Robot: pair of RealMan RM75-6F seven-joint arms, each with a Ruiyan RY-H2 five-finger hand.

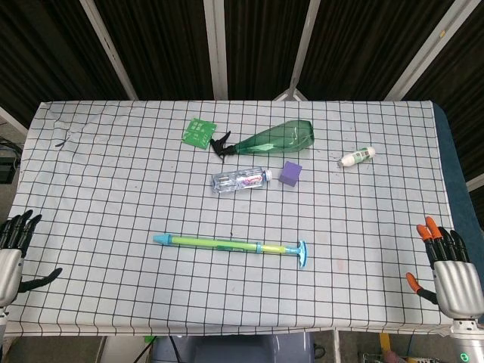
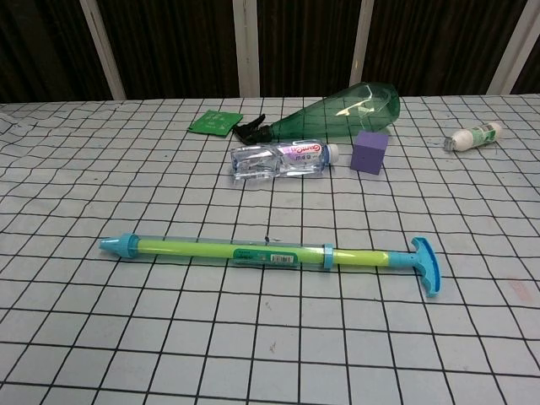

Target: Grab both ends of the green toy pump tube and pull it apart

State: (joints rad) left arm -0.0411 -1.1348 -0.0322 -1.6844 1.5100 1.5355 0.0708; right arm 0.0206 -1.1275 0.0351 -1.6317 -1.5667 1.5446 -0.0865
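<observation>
The green toy pump tube (image 1: 227,245) lies flat on the checked cloth near the front centre, its blue nozzle to the left and its blue T-handle (image 1: 301,253) to the right. In the chest view the pump tube (image 2: 253,252) stretches across the middle, with its T-handle (image 2: 427,264) at the right end. My left hand (image 1: 13,255) hovers at the table's left edge, fingers spread, holding nothing. At the right edge my right hand (image 1: 450,272) is likewise spread, with orange fingertips and nothing in it. Both hands are far from the pump. Neither hand shows in the chest view.
Behind the pump lie a small clear water bottle (image 1: 240,180), a purple cube (image 1: 291,173), a green spray bottle (image 1: 270,138) on its side, a green packet (image 1: 199,131) and a small white bottle (image 1: 355,157). The table's front edge (image 1: 242,330) runs just below the hands.
</observation>
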